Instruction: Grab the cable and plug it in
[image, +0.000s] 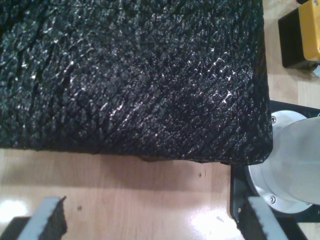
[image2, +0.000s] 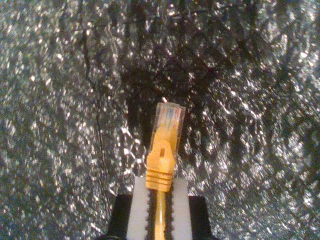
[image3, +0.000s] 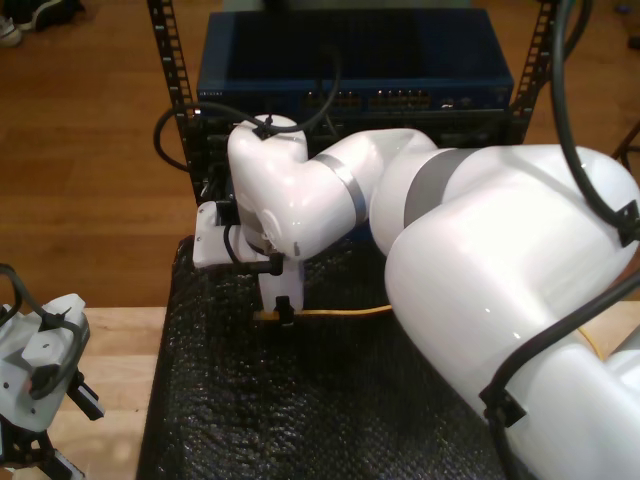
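A black textured foam mat (image3: 300, 410) covers most of a light wooden table (image3: 110, 350), whose bare top shows at the exterior view's left. Behind the table the floor is brown wood, and a black metal rack (image3: 170, 90) stands there holding a blue network switch (image3: 355, 60) with rows of ports along its front face.

In the first wrist view the mat's edge (image: 135, 80) ends over bare wood, and beside its corner sits a round white arm base on a black plate (image: 290, 165), with a black and yellow box (image: 300, 35) further off on the table. My first gripper (image: 152, 220) hangs over the bare wood near the mat's edge, its two padded fingers spread wide with nothing between them. At the lower part of the exterior view's left a grey-white gripper assembly (image3: 40, 370) stands over the wood; it is probably that same gripper, though the picture is too cropped to be sure.

A large white arm (image3: 480, 270) fills the exterior view's right and middle, reaching over the mat and hiding much of the rack's lower part.

My second gripper (image2: 160, 200) is pinching the cable (image2: 160, 215) just behind its orange strain-relief boot. The clear plug (image2: 168, 120) sticks out past the fingertips, hanging above the mat. In the exterior view the yellow-orange cable (image3: 345, 312) trails from the gripper across the mat toward that view's right.
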